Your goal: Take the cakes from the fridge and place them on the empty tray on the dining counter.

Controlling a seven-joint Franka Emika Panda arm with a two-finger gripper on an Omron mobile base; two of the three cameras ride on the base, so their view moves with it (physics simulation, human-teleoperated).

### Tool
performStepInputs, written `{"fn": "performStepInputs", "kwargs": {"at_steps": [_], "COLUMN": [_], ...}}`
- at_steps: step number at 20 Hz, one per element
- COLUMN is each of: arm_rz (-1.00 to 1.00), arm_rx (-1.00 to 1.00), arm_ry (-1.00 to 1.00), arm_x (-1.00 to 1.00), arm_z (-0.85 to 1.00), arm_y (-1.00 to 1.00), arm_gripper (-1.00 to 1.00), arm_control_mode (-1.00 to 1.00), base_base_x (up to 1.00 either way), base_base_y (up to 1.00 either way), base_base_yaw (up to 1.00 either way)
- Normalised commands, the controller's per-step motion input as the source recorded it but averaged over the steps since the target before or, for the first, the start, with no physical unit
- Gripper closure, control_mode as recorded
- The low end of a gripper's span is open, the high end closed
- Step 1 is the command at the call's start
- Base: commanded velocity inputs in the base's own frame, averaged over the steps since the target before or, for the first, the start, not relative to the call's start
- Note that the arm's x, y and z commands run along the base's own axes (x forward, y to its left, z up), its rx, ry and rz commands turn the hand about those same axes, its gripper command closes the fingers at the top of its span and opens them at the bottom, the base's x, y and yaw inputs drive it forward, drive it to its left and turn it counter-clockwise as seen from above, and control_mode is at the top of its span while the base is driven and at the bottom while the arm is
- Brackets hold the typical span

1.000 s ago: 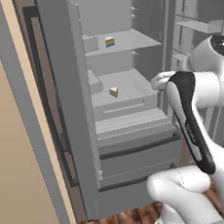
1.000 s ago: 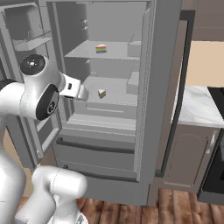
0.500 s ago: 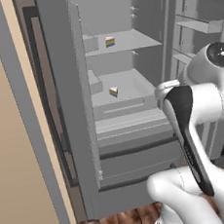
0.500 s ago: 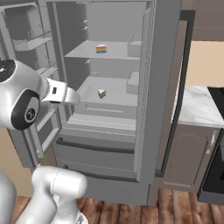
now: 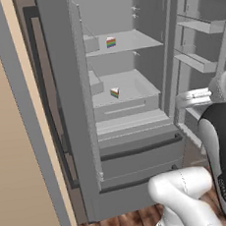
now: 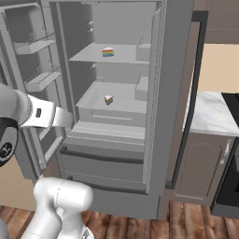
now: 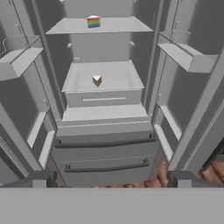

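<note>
Left base view: tall grey open-doored fridge [image 5: 130, 113], one rainbow-layered cake wedge [image 5: 110, 42] on its upper shelf, another [image 5: 114, 92] below, awaiting pickup

Right base view: both slices well inside

Hand view: gripper [image 7: 109, 180] spread wide, empty, facing the fridge's drawers

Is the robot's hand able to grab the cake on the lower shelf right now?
Probably yes, once it moves in. The fridge doors stand open and nothing sits in front of the lower cake. The gripper is open and faces the shelves, but it is well back from the cake.
</note>
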Motion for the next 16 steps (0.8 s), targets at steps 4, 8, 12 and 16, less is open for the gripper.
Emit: {"fn": "performStepInputs", "kwargs": {"at_steps": [4, 8, 12, 16], "arm_rz": [0.00, 0.00, 0.00, 0.00], "arm_rx": [0.00, 0.00, -0.01, 0.00], "arm_ry": [0.01, 0.02, 0.03, 0.00], "arm_x": [-0.70, -0.29, 0.10, 0.00], "arm_z": [0.40, 0.36, 0.04, 0.00], "arm_y": [0.05, 0.22, 0.05, 0.00], "arm_gripper": [-1.00, -1.00, -1.00, -1.00], "arm_control_mode": [-1.00, -1.00, 1.00, 1.00], "base_base_x": [0.00, 0.00, 0.58, 1.00], "base_base_y": [0.00, 0.00, 0.10, 0.06], "base_base_yaw": [0.00, 0.00, 0.00, 0.02]}}
